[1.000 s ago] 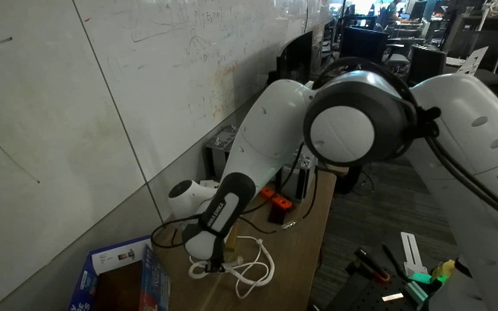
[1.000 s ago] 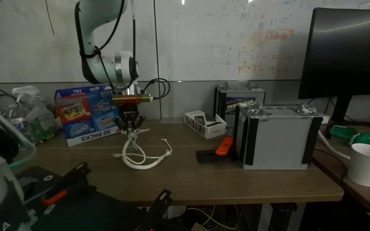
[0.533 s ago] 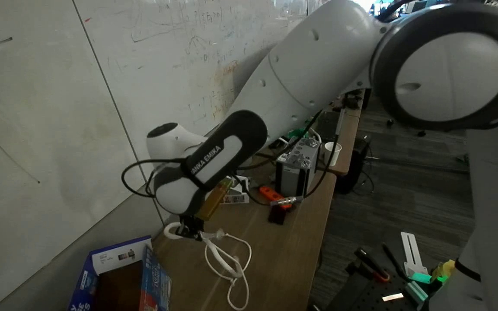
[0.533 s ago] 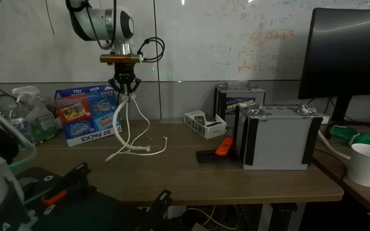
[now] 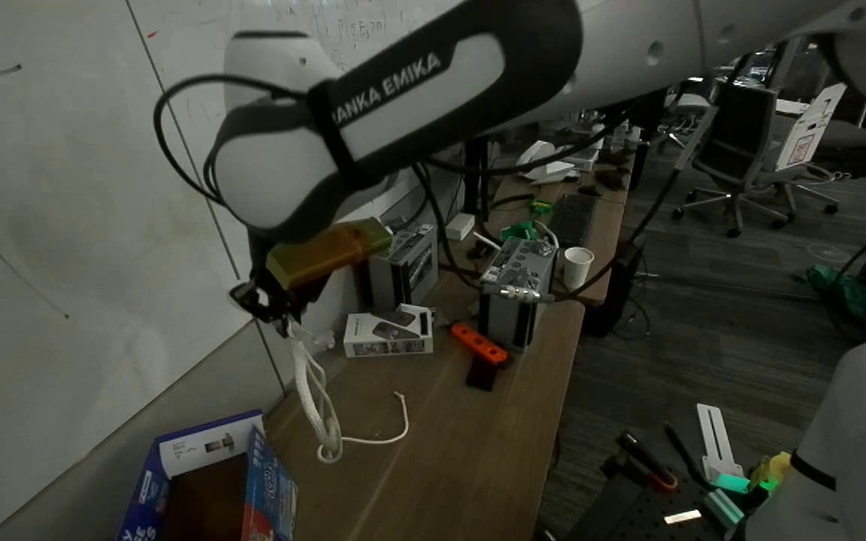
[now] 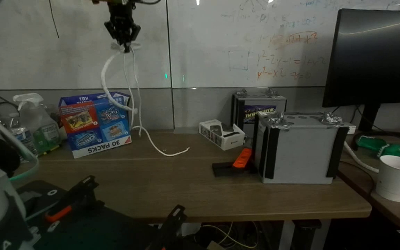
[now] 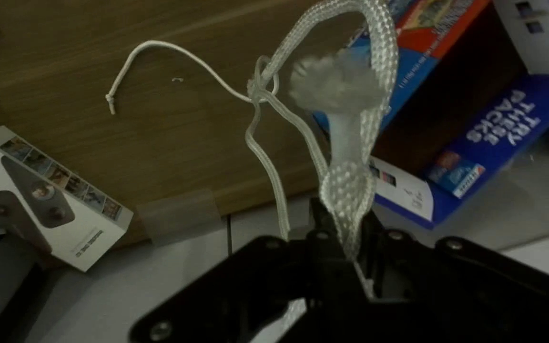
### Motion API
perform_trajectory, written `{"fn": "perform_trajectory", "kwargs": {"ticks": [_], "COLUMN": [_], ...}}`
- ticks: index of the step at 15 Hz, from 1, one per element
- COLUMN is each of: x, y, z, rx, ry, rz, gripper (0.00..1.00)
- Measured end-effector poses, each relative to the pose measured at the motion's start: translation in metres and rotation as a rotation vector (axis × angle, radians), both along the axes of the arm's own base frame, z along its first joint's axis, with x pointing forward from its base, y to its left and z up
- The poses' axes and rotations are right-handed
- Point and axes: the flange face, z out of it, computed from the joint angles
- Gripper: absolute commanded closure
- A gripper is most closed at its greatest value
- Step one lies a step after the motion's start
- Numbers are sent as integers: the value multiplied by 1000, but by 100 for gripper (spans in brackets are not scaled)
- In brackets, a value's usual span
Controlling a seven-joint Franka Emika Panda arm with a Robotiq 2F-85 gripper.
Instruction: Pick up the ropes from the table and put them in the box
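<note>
In the wrist view, my claw (image 7: 347, 226) pinches the white ropes (image 5: 304, 384) between nearly meeting tips; they hang in loops above the table (image 6: 186, 189), toward its back edge. The thin tail touches the wood. The blue box (image 6: 96, 124), mouth upward, stands near that back edge, the ropes outside it. Farther along I see a white carton (image 6: 221, 136) by the same edge and a grey-white device (image 6: 302, 154) near a front corner.

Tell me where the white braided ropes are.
In an exterior view, the white ropes hang left of centre from the black hand, partly hiding the blue cardboard box.
</note>
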Motion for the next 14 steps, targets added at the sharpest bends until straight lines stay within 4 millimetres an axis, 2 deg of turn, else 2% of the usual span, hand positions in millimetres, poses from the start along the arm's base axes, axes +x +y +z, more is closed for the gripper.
{"fn": "perform_trajectory", "kwargs": {"ticks": [4, 7, 10, 14], "x": [-27, -48, -62, -68], "y": [1, 15, 39, 69], "z": [98, 154, 181, 199], "rx": [110, 212, 320, 495], "ry": [-54, -85, -108, -179], "rz": [-184, -310, -404, -488], "gripper": [96, 96, 96, 96]}}
